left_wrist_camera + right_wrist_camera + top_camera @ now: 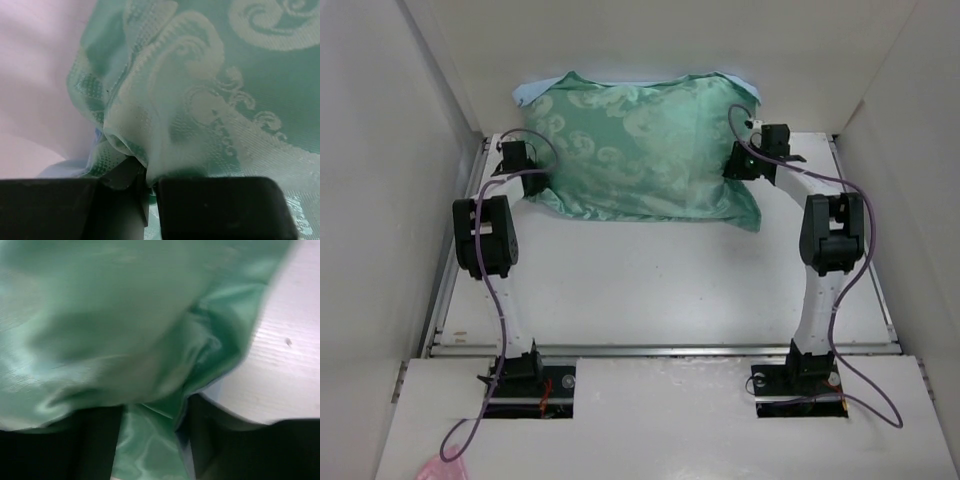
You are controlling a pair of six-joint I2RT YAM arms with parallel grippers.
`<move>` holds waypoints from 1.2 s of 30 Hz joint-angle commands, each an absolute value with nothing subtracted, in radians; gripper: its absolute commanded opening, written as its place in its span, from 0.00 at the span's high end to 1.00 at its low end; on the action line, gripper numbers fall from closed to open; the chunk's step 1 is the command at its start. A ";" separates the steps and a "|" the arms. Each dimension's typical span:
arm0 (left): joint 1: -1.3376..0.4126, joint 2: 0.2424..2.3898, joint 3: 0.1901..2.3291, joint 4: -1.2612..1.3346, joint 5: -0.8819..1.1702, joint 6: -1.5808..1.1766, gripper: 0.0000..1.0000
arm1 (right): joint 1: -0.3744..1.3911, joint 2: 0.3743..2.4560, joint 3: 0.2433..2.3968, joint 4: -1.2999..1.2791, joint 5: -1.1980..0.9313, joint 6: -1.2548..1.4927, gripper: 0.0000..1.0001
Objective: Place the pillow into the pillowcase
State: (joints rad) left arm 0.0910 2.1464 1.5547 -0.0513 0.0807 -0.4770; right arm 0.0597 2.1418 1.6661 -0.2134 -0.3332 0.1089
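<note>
A thin fold, pinched by the left tool (150,187) at the pillowcase's (640,150) side, could slip free if tugged.

The left arm (485,240) and right arm (832,235) share white links and bulky black joint housings. A purple cable (494,300) loops along each from black base brackets (525,372). The left gripper (150,185) has blocky matte-black fingers (220,210).
</note>
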 commanded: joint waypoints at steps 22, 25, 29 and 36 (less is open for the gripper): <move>-0.038 1.145 1.236 -0.541 -0.382 -0.661 0.00 | 0.075 1.370 1.316 -0.469 0.090 0.348 0.00; -0.038 1.001 1.246 -0.506 -0.431 -0.670 0.00 | 0.075 1.301 1.347 -0.469 0.118 0.348 0.00; -0.038 0.902 1.233 -0.443 -0.431 -0.652 0.00 | 0.075 1.237 1.358 -0.422 0.109 0.348 0.00; -0.038 0.925 1.233 -0.404 -0.339 -0.627 0.00 | 0.075 1.140 1.270 -0.305 0.057 0.345 0.00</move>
State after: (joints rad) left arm -0.0376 0.8780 1.2324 -0.4297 -0.3828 -0.6449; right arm 0.0669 1.1755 1.2991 -0.3985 0.0776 0.3511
